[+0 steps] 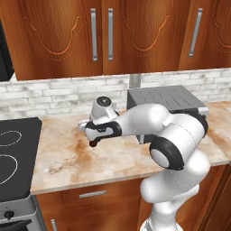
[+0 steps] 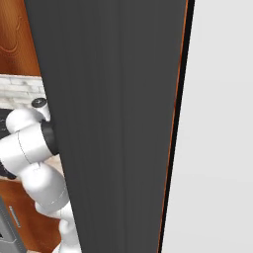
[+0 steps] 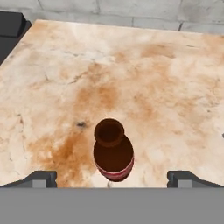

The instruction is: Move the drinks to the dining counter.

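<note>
The cola bottle [image 3: 113,153] stands upright on the counter [image 3: 153,87], long axis vertical, open mouth pointing up toward the hand. The gripper [image 3: 112,178] hangs directly above it with jaws spread fully wide; the fingertips [image 3: 41,178] flank the bottle well apart on either side, touching nothing and holding nothing. The bottle is small, dark brown and round-shouldered, with a red label band around its body. In the left base view the gripper [image 1: 93,142] is over the marbled counter [image 1: 67,158], between the stove [image 1: 13,153] and the grey toaster [image 1: 164,101].
</note>
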Robot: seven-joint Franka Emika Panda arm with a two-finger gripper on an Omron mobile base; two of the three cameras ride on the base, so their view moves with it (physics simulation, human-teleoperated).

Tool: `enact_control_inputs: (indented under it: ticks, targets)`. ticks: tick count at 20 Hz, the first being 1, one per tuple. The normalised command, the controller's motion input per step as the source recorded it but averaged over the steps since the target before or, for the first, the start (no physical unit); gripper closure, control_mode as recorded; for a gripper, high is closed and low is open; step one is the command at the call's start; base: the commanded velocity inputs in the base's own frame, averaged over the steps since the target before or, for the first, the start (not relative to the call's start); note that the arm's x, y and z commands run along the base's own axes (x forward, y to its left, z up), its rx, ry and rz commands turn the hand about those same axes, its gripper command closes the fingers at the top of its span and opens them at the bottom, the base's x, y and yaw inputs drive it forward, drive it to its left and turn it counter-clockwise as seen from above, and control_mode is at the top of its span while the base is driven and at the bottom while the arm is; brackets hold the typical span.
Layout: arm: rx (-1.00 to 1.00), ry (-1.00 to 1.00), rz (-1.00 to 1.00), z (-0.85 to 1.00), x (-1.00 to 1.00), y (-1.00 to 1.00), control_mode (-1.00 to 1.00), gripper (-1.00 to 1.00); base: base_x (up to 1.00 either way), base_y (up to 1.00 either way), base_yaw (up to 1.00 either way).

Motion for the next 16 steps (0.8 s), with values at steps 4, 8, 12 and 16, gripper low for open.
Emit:
enact_control_inputs:
  ticks: [4,8,12,16]
  targets:
    - [0.00,0.00,0.03,-0.14,0.15,0.00,-1.00,-1.00,0.00,0.00,0.00]
    - [0.00,0.00,0.03,-0.11,0.19,0.04,-1.00,-1.00,0.00,0.00,0.00]
    - [0.00,0.00,0.04,-0.07,0.28,0.09,-1.00,-1.00,0.00,0.00,0.00]
    - [0.00,-0.04,0.04,-0.07,0.24,0.10,-1.00,-1.00,0.00,0.00,0.00]
